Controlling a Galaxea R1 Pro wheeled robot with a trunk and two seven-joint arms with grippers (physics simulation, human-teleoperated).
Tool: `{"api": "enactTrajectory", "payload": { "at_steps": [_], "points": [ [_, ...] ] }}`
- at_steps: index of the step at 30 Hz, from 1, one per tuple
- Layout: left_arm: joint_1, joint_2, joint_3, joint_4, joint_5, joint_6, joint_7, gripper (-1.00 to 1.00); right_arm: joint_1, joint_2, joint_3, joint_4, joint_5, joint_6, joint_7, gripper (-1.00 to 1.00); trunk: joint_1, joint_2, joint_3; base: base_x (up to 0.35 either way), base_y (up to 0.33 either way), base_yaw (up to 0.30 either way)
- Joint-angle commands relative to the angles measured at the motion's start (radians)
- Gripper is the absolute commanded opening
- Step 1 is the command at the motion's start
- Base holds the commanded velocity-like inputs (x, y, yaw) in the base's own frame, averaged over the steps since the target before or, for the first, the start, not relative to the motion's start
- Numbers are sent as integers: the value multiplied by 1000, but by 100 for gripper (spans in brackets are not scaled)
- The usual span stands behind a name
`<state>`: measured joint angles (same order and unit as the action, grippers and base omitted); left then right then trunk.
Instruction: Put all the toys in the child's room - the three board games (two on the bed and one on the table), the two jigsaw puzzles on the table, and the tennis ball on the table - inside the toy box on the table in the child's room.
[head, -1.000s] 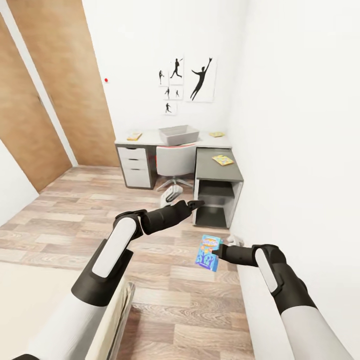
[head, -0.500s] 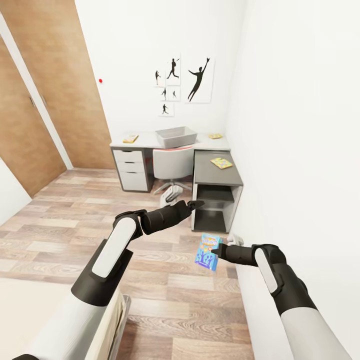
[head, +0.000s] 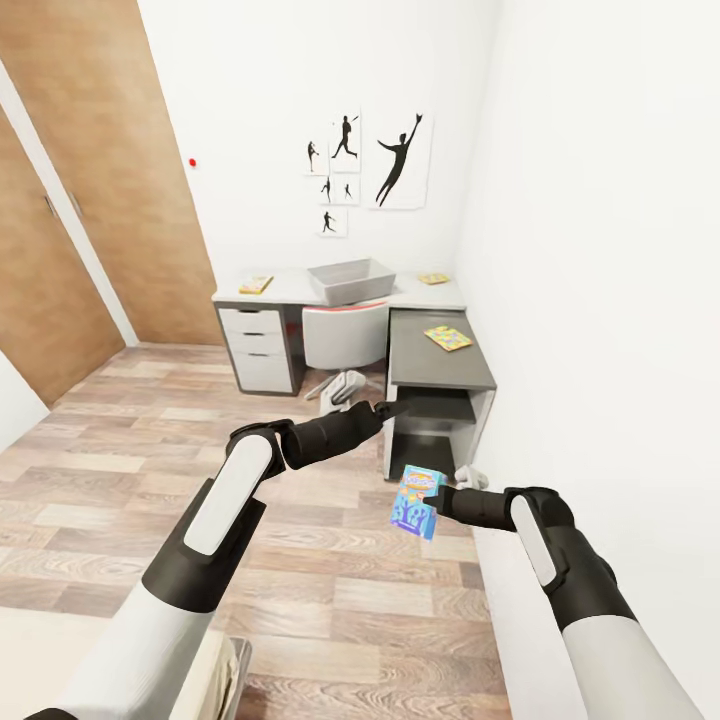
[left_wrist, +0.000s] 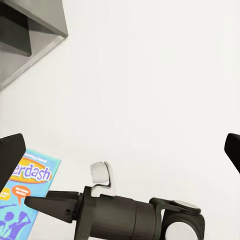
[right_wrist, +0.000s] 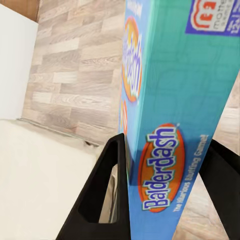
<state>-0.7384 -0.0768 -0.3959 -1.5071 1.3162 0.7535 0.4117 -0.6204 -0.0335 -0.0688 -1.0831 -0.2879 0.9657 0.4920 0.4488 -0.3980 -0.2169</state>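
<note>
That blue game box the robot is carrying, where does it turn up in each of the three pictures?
Head view: the blue board game is low and right of centre, in the right gripper.
Left wrist view: bottom left corner.
Right wrist view: close up, its edge between the fingers.
Shared landmark: the "Balderdash" lettering.

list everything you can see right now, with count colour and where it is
toy box: 1, light grey, on the table top
table: 1, pale top, white drawers, against the far wall
side cabinet: 1, dark grey, right of the chair
jigsaw puzzle: 1, many-coloured, on the side cabinet
flat items: 2, yellowish, table's left and right ends
chair: 1, grey-white, at the table
posters: several, black figures, far wall
doors: wooden, left
board game: 1, blue, in the right pincer
left pincer: black, open, empty
right pincer: black, shut on board game
</note>
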Motion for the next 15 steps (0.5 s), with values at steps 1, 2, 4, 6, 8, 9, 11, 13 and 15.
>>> {"api": "enactTrajectory", "payload": {
  "at_steps": [1, 2, 4, 6, 8, 9, 11, 13, 15],
  "points": [
    [-1, 0, 0, -1, 10, 1, 10, 100, -1, 0, -2, -1, 1, 5, 7, -100, 1, -2, -2, 340, 0, 0],
    [-1, 0, 0, -1, 10, 1, 11, 100, -1, 0, -2, -1, 1, 5, 7, -100, 1, -2, -2, 340, -5, 0],
    [-1, 0, 0, -1, 10, 1, 11, 100, -1, 0, -2, -1, 1, 5, 7, -100, 1, -2, -2, 340, -15, 0],
    [-1, 0, 0, -1, 10, 1, 11, 100, -1, 0, -2, -2, 1, 5, 7, -100, 1, -2, -2, 340, -35, 0],
    [-1, 0, 0, -1, 9, 1, 11, 100, -2, 0, -3, -2, 1, 5, 7, -100, 1, -2, -2, 340, -56, 0],
    [-1, 0, 0, -1, 9, 1, 11, 100, -2, 0, -3, -2, 1, 5, 7, -100, 1, -2, -2, 340, -69, 0],
    [-1, 0, 0, -1, 9, 1, 11, 100, -2, 0, -3, -2, 1, 5, 7, -100, 1, -2, -2, 340, -78, 0],
    [-1, 0, 0, -1, 9, 1, 11, 100, -2, 0, -3, -4, 1, 5, 7, -100, 1, -2, -2, 340, -88, 0],
    [-1, 0, 0, -1, 9, 1, 11, 100, -1, 0, -3, -5, 1, 5, 7, -100, 1, -2, -2, 340, -92, 0]
  ]
}}
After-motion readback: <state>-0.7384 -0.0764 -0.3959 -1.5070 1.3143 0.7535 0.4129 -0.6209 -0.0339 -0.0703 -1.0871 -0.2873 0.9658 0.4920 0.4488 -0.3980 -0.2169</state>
